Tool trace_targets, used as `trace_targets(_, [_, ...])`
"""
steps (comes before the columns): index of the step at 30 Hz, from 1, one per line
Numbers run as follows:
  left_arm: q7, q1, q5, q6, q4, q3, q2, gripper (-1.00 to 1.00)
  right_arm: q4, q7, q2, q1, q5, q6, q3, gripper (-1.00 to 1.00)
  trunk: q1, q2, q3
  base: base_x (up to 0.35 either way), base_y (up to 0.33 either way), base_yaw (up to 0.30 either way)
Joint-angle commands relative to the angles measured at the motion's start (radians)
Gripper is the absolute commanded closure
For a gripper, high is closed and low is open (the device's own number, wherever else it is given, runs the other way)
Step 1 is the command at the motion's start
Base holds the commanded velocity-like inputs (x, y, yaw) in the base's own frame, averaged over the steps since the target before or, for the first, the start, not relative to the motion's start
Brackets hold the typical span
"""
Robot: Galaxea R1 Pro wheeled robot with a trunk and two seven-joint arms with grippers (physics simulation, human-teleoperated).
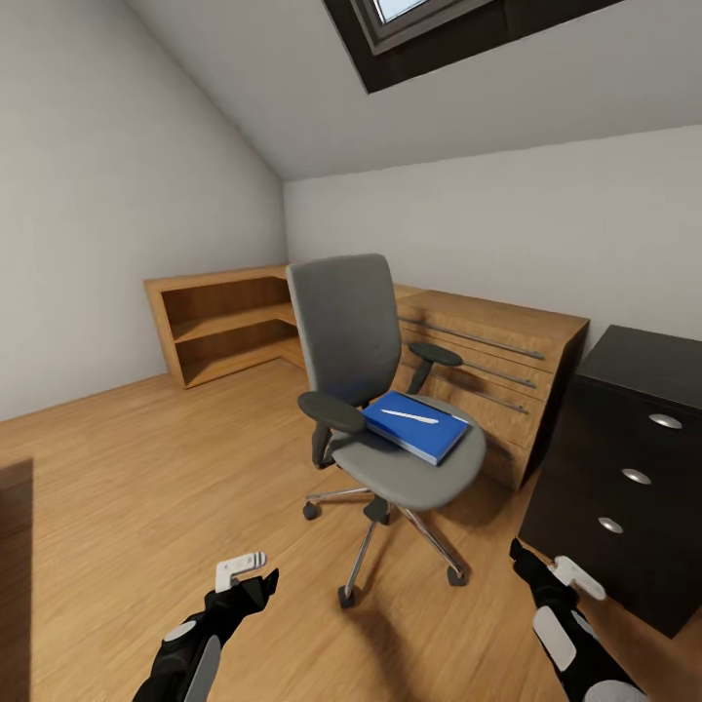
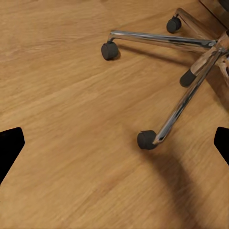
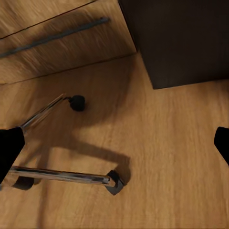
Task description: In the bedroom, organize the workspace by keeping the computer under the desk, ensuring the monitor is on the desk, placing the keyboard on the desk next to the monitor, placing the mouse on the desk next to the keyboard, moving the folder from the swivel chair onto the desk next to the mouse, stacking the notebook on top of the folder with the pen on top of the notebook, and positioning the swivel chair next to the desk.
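Grey upholstery marks the swivel chair (image 1: 375,390) from my head camera, standing mid-floor with its back toward a long low wooden drawer unit (image 1: 497,375) along the far wall, and on its seat lies the blue folder (image 1: 417,426) with a slim white object on top, probably the pen (image 1: 409,416), though it is too small for me to be sure. An open wooden shelf unit (image 1: 224,327) in the corner has both its shelves bare, and a black drawer cabinet (image 1: 624,468) at the right has its drawers closed. I have both arms low and forward, I judge to keep them clear while I drive up: the left gripper (image 1: 246,573) and right gripper (image 1: 561,575) carry nothing. From the left wrist I look down at wooden floor (image 2: 71,119) and the chair's chrome legs and casters (image 2: 147,140), fingertips spread wide at the frame edges, nothing between them. From the right wrist I see another caster (image 3: 114,181) and the foot of the black cabinet, jaws likewise wide apart and empty.
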Motion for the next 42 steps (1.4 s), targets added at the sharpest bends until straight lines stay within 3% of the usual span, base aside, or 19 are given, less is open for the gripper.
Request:
trace_targets(1, [-0.001, 0.0, 0.009, 0.007, -0.002, 0.003, -0.001, -1.0, -0.004, 0.004, 0.001, 0.0, -0.016, -0.001, 0.002, -1.0, 0.0, 0.0, -0.001, 0.0, 0.0, 0.0])
trace_targets(5, [-0.002, 0.0, 0.008, 0.007, -0.001, 0.003, 0.0, -1.0, -0.02, 0.06, 0.003, 0.0, -0.035, 0.008, 0.001, -1.0, 0.0, 0.0, -0.001, 0.0, 0.0, 0.0])
trace_targets(11, [-0.002, 0.0, 0.007, 0.006, -0.001, 0.003, 0.0, -1.0, -0.028, 0.218, 0.001, 0.0, -0.041, 0.01, -0.003, -1.0, 0.0, 0.0, -0.001, 0.0, 0.0, 0.0])
trace_targets(12, [-0.002, 0.0, 0.007, 0.006, -0.001, 0.003, 0.0, -1.0, -0.028, 0.256, 0.0, 0.0, -0.043, 0.033, -0.005, -1.0, 0.0, 0.0, -0.001, 0.0, 0.0, 0.0])
trace_targets(14, [-0.002, 0.0, 0.007, 0.005, -0.001, 0.002, 0.0, -1.0, -0.03, 0.269, 0.0, -0.002, -0.052, 0.114, -0.007, -1.0, 0.0, 0.0, -0.001, 0.0, 0.0, 0.0])
trace_targets(15, [-0.002, 0.0, 0.007, 0.005, -0.001, 0.002, 0.0, -1.0, -0.032, 0.255, -0.001, -0.006, -0.117, 0.208, -0.009, -1.0, 0.0, 0.0, -0.001, 0.0, 0.0, 0.0])
trace_targets(18, [-0.002, 0.0, 0.007, 0.005, 0.0, 0.002, 0.0, -1.0, -0.044, 0.249, -0.001, -0.007, -0.166, 0.271, -0.008, -1.0, 0.0, 0.0, -0.001, 0.0, 0.0, 0.0])
trace_targets(21, [-0.002, 0.0, 0.008, 0.005, 0.004, 0.001, -0.001, -1.0, -0.107, 0.245, 0.001, -0.008, -0.245, 0.443, -0.01, -1.0, 0.0, 0.0, -0.001, 0.009, 0.0, 0.0])
trace_targets(27, [-0.002, 0.0, 0.009, 0.004, 0.005, 0.001, -0.001, -1.0, -0.109, 0.247, 0.001, -0.008, -0.245, 0.434, -0.01, -1.0, 0.0, 0.0, -0.001, 0.194, 0.0, 0.0])
trace_targets(33, [-0.002, 0.0, 0.008, 0.003, 0.007, 0.001, -0.001, -1.0, -0.106, 0.248, 0.0, -0.008, -0.245, 0.375, -0.01, -1.0, 0.0, 0.0, -0.001, 0.304, 0.0, 0.0])
trace_targets(42, [-0.002, 0.0, 0.007, 0.002, 0.007, 0.001, -0.001, -1.0, -0.103, 0.252, 0.002, -0.008, -0.247, 0.369, -0.007, -1.0, 0.0, 0.0, -0.001, 0.255, 0.0, 0.0])
